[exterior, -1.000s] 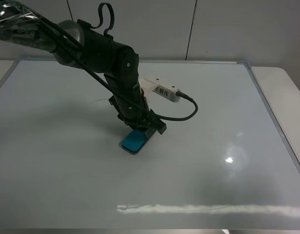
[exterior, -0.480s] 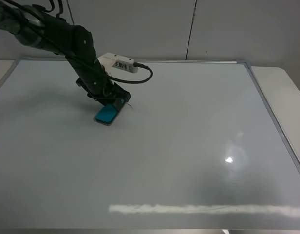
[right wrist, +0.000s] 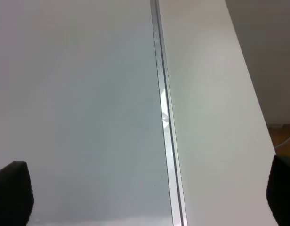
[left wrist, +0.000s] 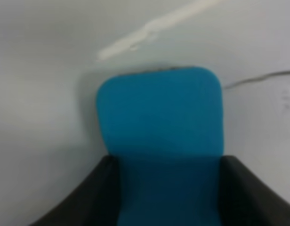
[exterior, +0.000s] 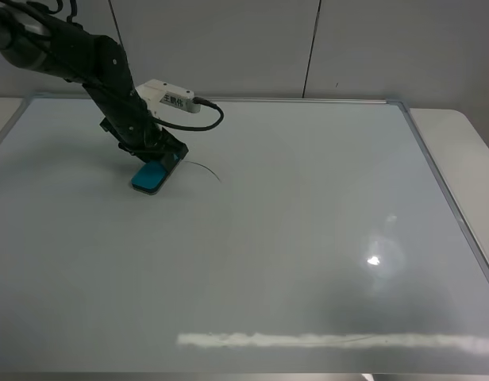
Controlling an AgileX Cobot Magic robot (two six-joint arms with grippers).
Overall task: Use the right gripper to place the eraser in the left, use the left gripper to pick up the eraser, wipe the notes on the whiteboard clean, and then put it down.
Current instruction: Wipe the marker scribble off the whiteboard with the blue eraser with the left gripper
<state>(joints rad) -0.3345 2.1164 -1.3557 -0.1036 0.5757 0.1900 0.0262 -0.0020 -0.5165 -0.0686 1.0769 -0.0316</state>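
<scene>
The whiteboard (exterior: pixel 308 238) fills the table. My left gripper (exterior: pixel 155 157) is at its far left, shut on the teal-blue eraser (exterior: pixel 149 176), which is pressed flat on the board. In the left wrist view the eraser (left wrist: pixel 159 127) sits between my black fingers (left wrist: pixel 84 197). Of the notes only a thin curved black stroke (exterior: pixel 206 169) shows, just right of the eraser; it also shows in the left wrist view (left wrist: pixel 258 79). The right gripper (right wrist: pixel 147 193) is out of the exterior view; its wrist view shows its fingertips (right wrist: pixel 13 193) spread wide and empty over the board's right frame.
The board's silver frame (right wrist: pixel 166 127) runs along the right, with a strip of white table (exterior: pixel 459 135) beyond it. A bright glare streak (exterior: pixel 324 340) lies along the board's front. A grey wall stands behind.
My left gripper has swept the eraser from the middle of the board back and to the far left. A thin stroke now shows to its right.
</scene>
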